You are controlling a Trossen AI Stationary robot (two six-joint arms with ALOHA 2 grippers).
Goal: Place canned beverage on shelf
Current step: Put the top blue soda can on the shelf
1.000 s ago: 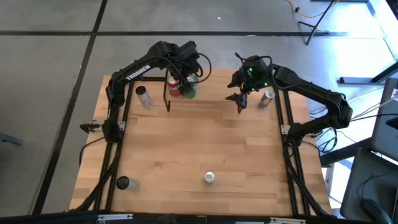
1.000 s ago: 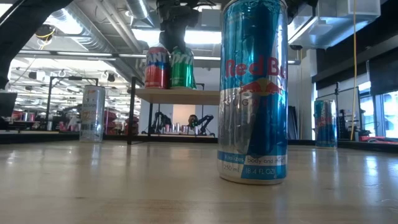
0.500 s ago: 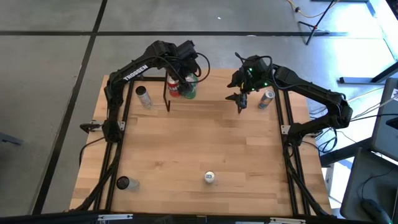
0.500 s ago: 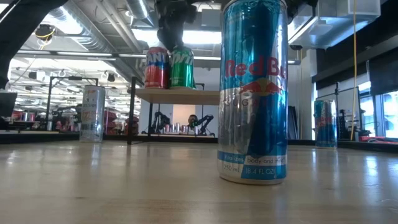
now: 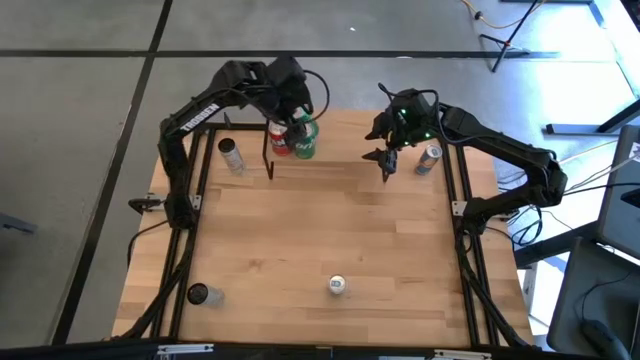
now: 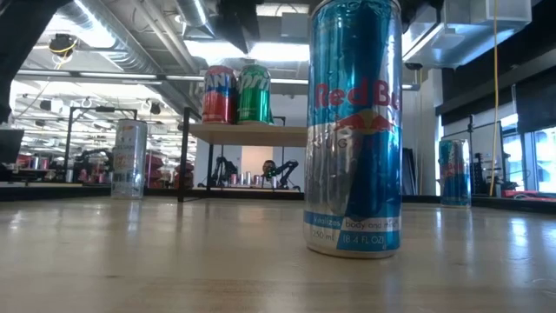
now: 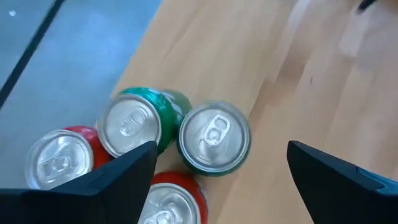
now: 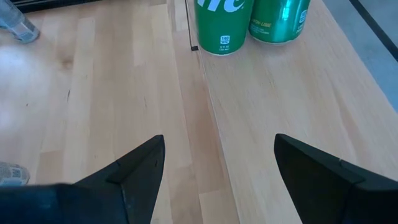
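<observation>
The shelf (image 6: pixel 261 132) stands at the far edge of the worktop (image 5: pixel 320 230), in the middle, between the two arms. Its light wooden top rests on thin black legs. In the low view, two cans stand upright on it, touching each other: a red can (image 6: pixel 219 95) and a green can (image 6: pixel 254 94). The left wrist view looks down on four can tops clustered together, two green and two red.

The left tool (image 5: pixel 290 100) hangs above these cans, clear of them. Its fingers (image 7: pixel 106 180) are spread wide, and nothing is held between them.

The right tool (image 5: pixel 388 160) is positioned near the far right of the worktop, pointing down. Its fingers (image 8: pixel 124 174) are also spread wide and hold nothing. A silver can (image 5: pixel 429 157) stands just beside it on the worktop.

Further upright cans stand on the worktop:
- A tall blue can (image 6: pixel 354 130) near the front edge, centre.
- A pale can (image 5: pixel 231 155) at the far left, beside the shelf.
- A dark can (image 5: pixel 198 294) at the front left corner.
</observation>
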